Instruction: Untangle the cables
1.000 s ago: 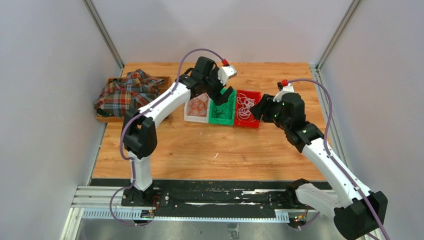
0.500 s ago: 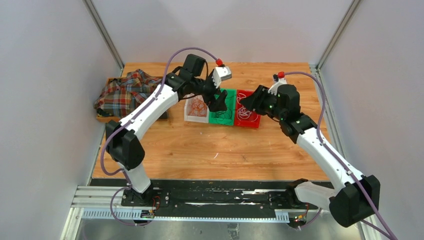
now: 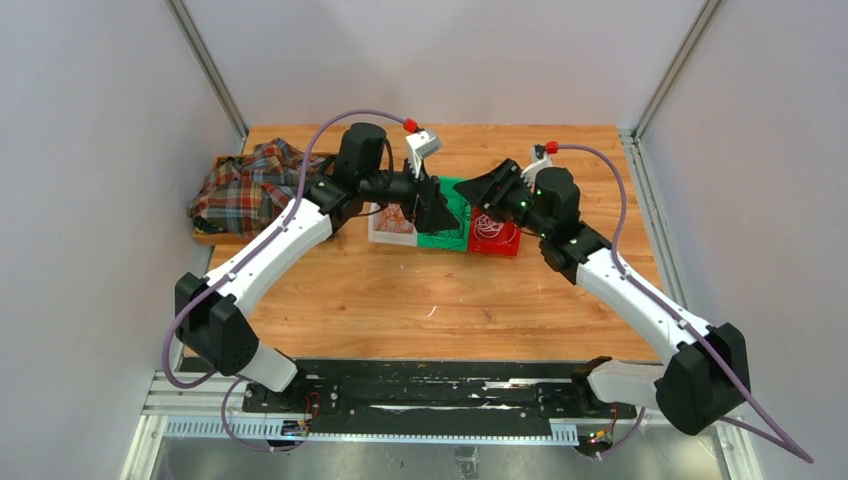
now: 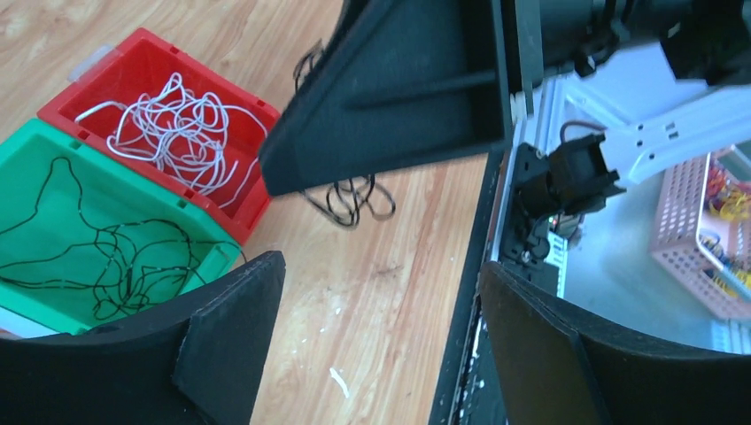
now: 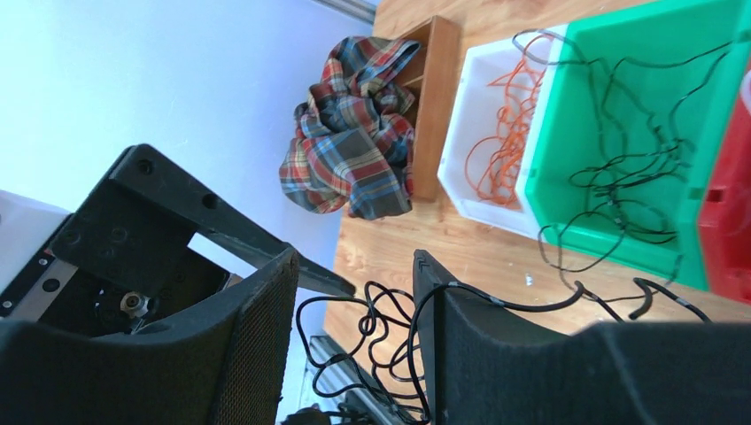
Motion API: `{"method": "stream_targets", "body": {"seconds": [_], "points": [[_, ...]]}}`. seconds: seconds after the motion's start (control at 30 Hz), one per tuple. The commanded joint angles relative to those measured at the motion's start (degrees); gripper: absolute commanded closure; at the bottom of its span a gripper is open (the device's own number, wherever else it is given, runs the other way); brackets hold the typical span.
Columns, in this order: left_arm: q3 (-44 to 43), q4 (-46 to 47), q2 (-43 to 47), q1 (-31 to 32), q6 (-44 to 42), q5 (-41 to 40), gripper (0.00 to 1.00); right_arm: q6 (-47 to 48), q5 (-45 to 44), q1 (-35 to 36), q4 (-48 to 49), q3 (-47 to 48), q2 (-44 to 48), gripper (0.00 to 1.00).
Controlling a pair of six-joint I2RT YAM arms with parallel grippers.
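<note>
Thin black cable clump [image 4: 350, 190]: dangling beside the red plastic bin [image 4: 212, 75], hooked over one finger of your half-open right gripper [image 5: 354, 266] | left gripper [image 4: 381, 266]: wide, empty | done: white cables [image 4: 173, 124] in red, orange cables [image 5: 505, 133] in the white plastic bin [image 5: 478, 80], black cables [image 4: 115, 243] in the green plastic bin [image 4: 18, 146] | left, by my read: this clump needs binning.

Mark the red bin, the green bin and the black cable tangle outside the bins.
red bin [image 4: 208, 71]: left wrist view, on its bare rim.
green bin [image 5: 558, 133]: right wrist view, on its inner side wall.
black cable tangle [image 4: 348, 195]: left wrist view, on the middle of the loops.
</note>
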State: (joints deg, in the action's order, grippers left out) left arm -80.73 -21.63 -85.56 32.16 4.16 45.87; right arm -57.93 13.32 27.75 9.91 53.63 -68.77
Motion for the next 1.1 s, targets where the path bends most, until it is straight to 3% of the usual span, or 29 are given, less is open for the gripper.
{"method": "stream_targets", "body": {"seconds": [0.0,0.17,0.37,0.53,0.67,1.07], "points": [[0.5,7.8,0.0,0.2,7.6,-2.4,0.18,-6.2,-2.9,3.6,5.2,1.6,-2.5,0.49],[0.0,8.0,-0.4,-0.2,7.1,-3.6,0.39,-6.5,-3.2,5.1,5.8,2.2,-3.1,0.49],[0.9,7.8,-0.3,-0.7,7.1,-4.0,0.74,-7.9,-3.0,5.2,8.3,0.3,-2.9,0.49],[1.8,9.4,-0.2,-0.7,8.8,-3.9,0.80,-10.0,-1.8,5.3,11.5,-0.7,-3.6,0.49],[0.9,7.2,0.0,-1.1,7.3,-6.8,0.98,-10.3,-1.5,5.2,12.4,-1.7,-2.8,0.48],[0.8,4.6,1.5,-4.9,1.9,-14.9,0.99,-10.0,-3.9,2.4,11.1,-9.4,6.2,0.44]]}}
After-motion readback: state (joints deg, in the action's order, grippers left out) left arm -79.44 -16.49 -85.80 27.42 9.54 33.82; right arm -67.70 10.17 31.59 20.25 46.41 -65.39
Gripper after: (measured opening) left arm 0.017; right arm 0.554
